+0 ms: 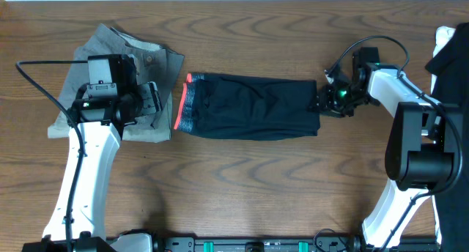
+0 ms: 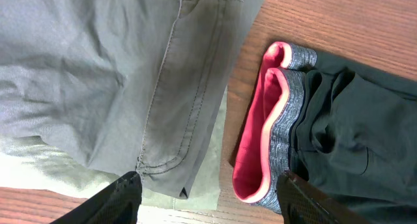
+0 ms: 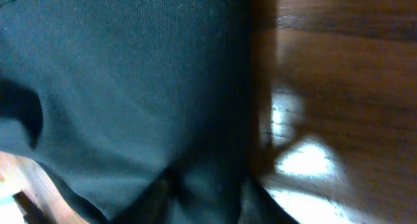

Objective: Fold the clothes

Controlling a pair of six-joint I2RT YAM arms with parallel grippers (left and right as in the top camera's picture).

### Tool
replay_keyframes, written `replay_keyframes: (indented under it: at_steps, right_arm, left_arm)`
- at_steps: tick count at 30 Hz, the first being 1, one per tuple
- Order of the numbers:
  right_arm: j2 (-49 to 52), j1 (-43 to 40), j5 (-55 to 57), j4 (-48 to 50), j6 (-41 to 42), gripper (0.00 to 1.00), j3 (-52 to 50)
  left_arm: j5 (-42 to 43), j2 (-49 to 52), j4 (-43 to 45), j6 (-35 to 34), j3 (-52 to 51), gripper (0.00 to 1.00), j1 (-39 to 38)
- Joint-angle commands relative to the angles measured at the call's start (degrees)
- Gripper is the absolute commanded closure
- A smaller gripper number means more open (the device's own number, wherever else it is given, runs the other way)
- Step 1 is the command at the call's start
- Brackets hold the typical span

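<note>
The dark navy trousers (image 1: 253,107) lie folded into a band across the middle of the table. The grey waistband with its coral-red edge (image 1: 183,109) is at the left end. It also shows in the left wrist view (image 2: 277,129). My left gripper (image 1: 152,102) is open and empty. It hovers between the grey shorts and the waistband (image 2: 208,204). My right gripper (image 1: 324,102) is at the right end of the trousers. In the blurred right wrist view its fingers (image 3: 205,201) are close together with dark trouser cloth (image 3: 117,87) between them.
Grey button-front shorts (image 1: 121,69) lie crumpled at the left under my left arm, and show in the left wrist view (image 2: 111,74). A dark cloth (image 1: 448,50) hangs at the far right edge. Bare wood table (image 1: 249,179) lies in front of the trousers.
</note>
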Motion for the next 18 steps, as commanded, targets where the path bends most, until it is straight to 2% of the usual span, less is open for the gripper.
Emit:
replay_keyframes:
  at_steps: [1, 3, 6, 9, 17, 18]
  right_arm:
    - [0.0, 0.3, -1.8, 1.0, 0.4, 0.90, -0.8]
    - [-0.5, -0.8, 0.0, 0.4, 0.4, 0.99, 0.1]
    - [-2.1, -3.6, 8.0, -2.9, 0.5, 0.99, 2.4]
    - [-4.0, -6.6, 16.2, -5.8, 1.0, 0.99, 5.2]
    - [-5.3, -8.0, 15.4, -8.1, 0.9, 0.99, 6.1]
    - [-5.3, -7.7, 15.4, -8.0, 0.9, 0.99, 6.1]
  left_arm:
    - [-0.1, -0.9, 0.1, 0.1, 1.2, 0.32, 0.1]
    - [0.0, -0.9, 0.1, 0.0, 1.2, 0.32, 0.1]
    - [0.7, -0.9, -0.1, -2.4, 1.2, 0.32, 0.1]
    - [6.4, -0.6, 0.1, -3.4, 1.2, 0.32, 0.1]
    - [22.5, 6.8, 0.3, -3.8, 1.0, 0.31, -0.7]
    - [24.2, 8.4, 1.0, -3.8, 1.0, 0.25, -1.1]
